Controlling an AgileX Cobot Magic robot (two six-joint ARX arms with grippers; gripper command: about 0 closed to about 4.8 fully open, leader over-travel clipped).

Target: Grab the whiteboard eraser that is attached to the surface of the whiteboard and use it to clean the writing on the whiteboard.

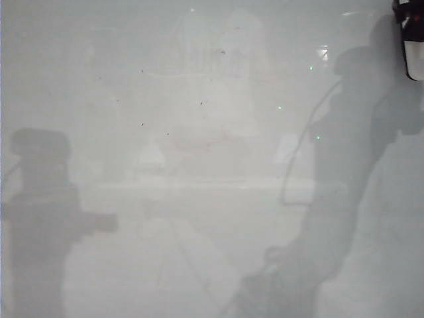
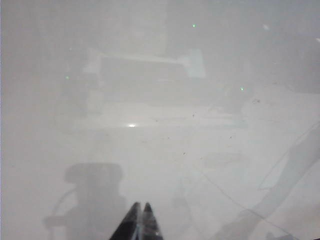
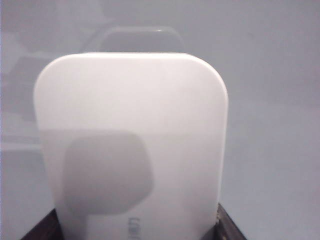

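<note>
The whiteboard eraser (image 3: 132,145) fills my right wrist view, held between the dark fingers of the right claw (image 3: 132,230), jaws spread wide around its body. In the exterior view that claw (image 1: 412,40) sits at the far upper right corner of the whiteboard (image 1: 199,218).

My worry: I can't find the writing anywhere (only tiny dark specks and shadows), so I might wipe a blank patch — or tilt the eraser so only an edge drags. A loose hold could let it slip.

The right wrist view alone shows the hold up close; the exterior alone shows where the arm stands. The left claw (image 2: 140,222) appears only in its own view — tips pressed together, hanging over bare board.
</note>
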